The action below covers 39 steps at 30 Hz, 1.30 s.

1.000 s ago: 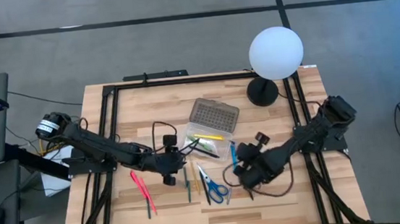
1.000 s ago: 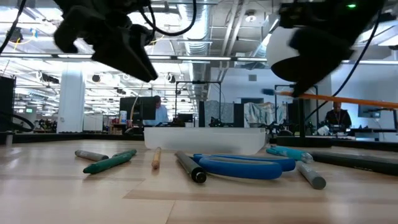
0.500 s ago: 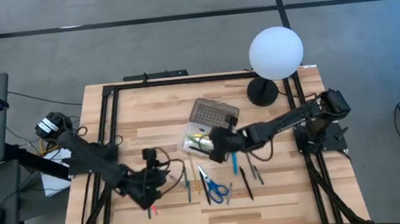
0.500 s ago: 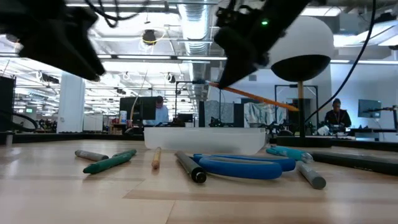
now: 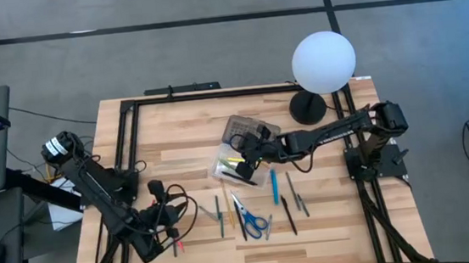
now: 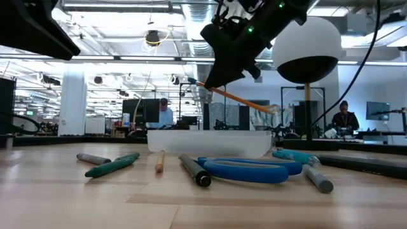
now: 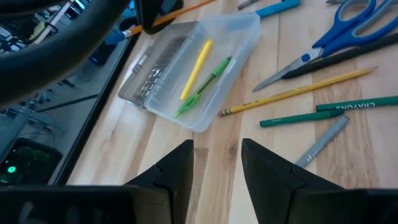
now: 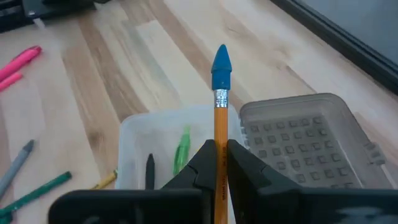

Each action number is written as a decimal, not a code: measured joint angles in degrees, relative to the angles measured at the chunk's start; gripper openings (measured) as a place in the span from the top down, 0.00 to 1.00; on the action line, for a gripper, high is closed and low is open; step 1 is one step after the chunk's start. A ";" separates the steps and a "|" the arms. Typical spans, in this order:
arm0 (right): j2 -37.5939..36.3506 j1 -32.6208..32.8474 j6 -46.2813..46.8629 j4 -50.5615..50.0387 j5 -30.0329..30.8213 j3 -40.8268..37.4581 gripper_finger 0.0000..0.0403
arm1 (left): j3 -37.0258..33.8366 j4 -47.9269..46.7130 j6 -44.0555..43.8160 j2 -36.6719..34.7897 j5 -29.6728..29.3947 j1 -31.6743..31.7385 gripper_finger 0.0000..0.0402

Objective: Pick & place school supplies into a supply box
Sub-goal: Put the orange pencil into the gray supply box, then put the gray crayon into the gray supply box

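Pencil [image 8: 219,118] sits clamped in the right gripper [image 8: 217,155], hovering right over the box [image 5: 236,167] at table centre, long axis roughly along the box. Left gripper [image 7: 216,163], fingers apart and empty, waits way off around 7 o'clock.

Supply box [image 5: 239,158]: you find it open at frame centre, lid back, holding yellow and green pens [image 7: 202,74].
Scissors [image 5: 248,216]: blue-handled, lower centre among loose pens.
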 joint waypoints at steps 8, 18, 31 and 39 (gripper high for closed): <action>2.86 0.09 0.02 6.26 -0.83 -0.12 0.97 | 0.00 0.06 -0.08 0.00 -0.24 0.00 0.68; 6.79 -0.79 0.02 9.53 -4.04 0.21 0.97 | 0.00 0.37 -0.75 -0.02 0.20 0.00 0.68; 7.54 -1.13 -2.99 8.80 -4.26 0.22 0.87 | 0.00 -0.04 -0.64 -0.02 -0.07 0.02 0.68; 7.54 -1.53 -5.21 9.22 -4.24 0.22 0.77 | 0.00 -0.04 -0.68 -0.02 -0.20 0.02 0.68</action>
